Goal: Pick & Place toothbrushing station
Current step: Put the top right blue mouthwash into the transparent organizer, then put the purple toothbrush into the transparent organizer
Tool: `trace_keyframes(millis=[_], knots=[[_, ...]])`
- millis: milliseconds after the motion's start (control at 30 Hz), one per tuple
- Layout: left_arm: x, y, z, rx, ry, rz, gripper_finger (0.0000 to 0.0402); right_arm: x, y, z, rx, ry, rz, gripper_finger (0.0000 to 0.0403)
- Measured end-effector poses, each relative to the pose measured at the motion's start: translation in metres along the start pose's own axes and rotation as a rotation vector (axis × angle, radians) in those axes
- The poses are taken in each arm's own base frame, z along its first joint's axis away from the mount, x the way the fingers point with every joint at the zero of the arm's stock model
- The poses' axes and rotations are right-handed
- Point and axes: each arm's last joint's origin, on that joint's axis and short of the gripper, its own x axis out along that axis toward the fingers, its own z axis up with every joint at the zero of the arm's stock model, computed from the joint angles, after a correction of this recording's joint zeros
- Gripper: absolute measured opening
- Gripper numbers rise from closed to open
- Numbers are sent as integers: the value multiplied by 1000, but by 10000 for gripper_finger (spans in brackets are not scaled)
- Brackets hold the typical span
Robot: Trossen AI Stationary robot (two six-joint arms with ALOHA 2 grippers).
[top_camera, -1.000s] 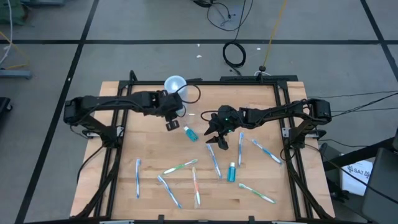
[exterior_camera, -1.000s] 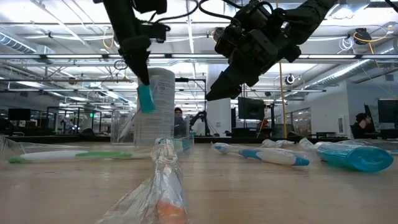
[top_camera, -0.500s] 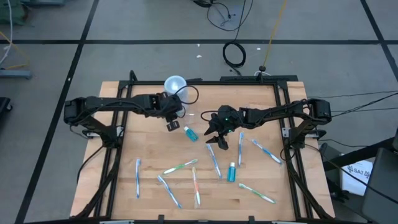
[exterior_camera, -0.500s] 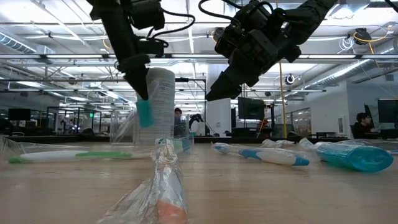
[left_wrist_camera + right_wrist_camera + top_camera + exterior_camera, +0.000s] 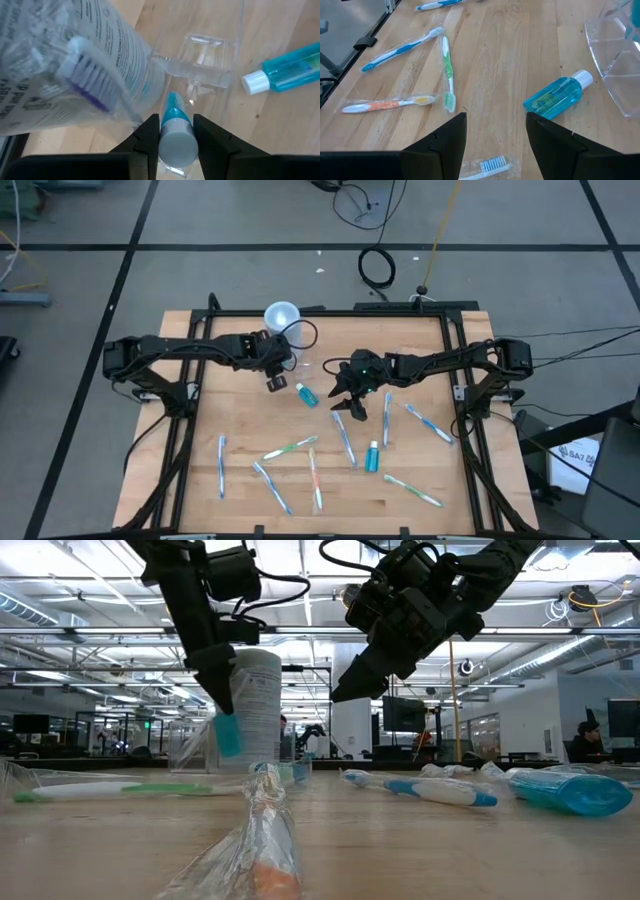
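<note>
left gripper (image 5: 175,131) pinches small teal tube (image 5: 175,140) over the tray | toothbrushing station (image 5: 285,328) at 12 o'clock on tabletop (image 5: 200,490) | lower tube straight, slowly | right gripper (image 5: 347,406) spread, waiting mid-table

Cylinder wrapper (image 5: 75,60), print reading "DIRECTIONS"

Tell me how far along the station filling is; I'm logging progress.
Done: one toothbrush is in the toothbrushing station. In hand: the left end effector holds a teal tube above its tray. Left: two more tubes and wrapped toothbrushes lie on the table; right end effector open, empty.
</note>
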Motion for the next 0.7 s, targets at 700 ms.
trace_keyframes(millis=[700], knots=[[5,3,-4,42,-6,61,175,0,0,0,-51,-1,0,197]])
